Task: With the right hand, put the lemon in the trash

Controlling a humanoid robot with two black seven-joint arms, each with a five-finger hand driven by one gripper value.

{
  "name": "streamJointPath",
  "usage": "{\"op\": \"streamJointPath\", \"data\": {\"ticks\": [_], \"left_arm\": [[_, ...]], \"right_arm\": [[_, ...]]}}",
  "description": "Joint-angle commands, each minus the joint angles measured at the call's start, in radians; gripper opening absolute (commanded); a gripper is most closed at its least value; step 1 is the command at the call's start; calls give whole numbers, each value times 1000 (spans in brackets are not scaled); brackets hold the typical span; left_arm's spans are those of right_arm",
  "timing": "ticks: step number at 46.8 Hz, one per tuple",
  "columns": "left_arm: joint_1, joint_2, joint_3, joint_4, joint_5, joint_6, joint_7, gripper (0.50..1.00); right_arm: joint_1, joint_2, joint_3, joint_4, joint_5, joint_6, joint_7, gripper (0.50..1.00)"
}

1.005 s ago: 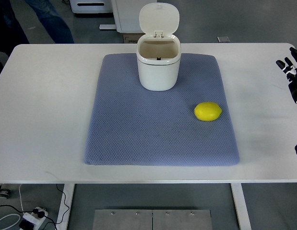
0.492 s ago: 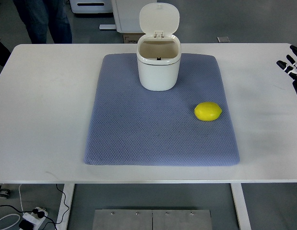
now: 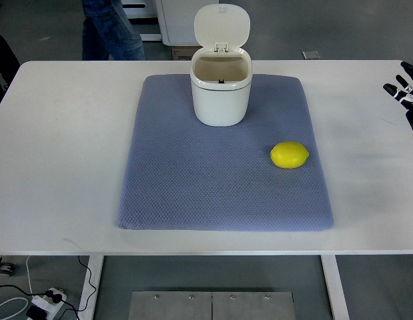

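A yellow lemon (image 3: 289,155) lies on the right part of the blue-grey mat (image 3: 219,173). At the mat's far edge stands a small white trash bin (image 3: 220,88), upright, with its lid flipped open toward the back. My right hand (image 3: 407,91) shows only at the right edge of the picture, over the white table, well to the right of the lemon and apart from it. Its black fingers are spread and hold nothing. The left arm is out of view.
The white table (image 3: 59,147) reaches past the mat on all sides. A person in jeans (image 3: 111,30) stands behind the table's far left. White cabinets stand behind the bin. Cables and a power strip (image 3: 46,300) lie on the floor at the lower left.
My right hand has barely moved. The person behind the table has walked to the right. Lemon and bin have not moved.
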Motion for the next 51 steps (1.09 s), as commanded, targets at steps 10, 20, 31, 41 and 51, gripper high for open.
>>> {"op": "streamJointPath", "data": {"ticks": [10, 20, 31, 41, 51], "left_arm": [[-1, 0, 0, 0, 0, -1, 0, 1000], [-1, 0, 0, 0, 0, 1, 0, 1000], [1, 0, 0, 0, 0, 1, 0, 1000], [1, 0, 0, 0, 0, 1, 0, 1000], [-1, 0, 0, 0, 0, -1, 0, 1000]], "right_arm": [[-5, -28, -55, 16, -26, 100, 12, 1000], [34, -103, -276, 68, -116, 97, 96, 1000], [107, -131, -454, 68, -124, 82, 144, 993], [175, -140, -601, 68, -127, 36, 179, 993], [225, -140, -727, 70, -152, 5, 204, 993]]}}
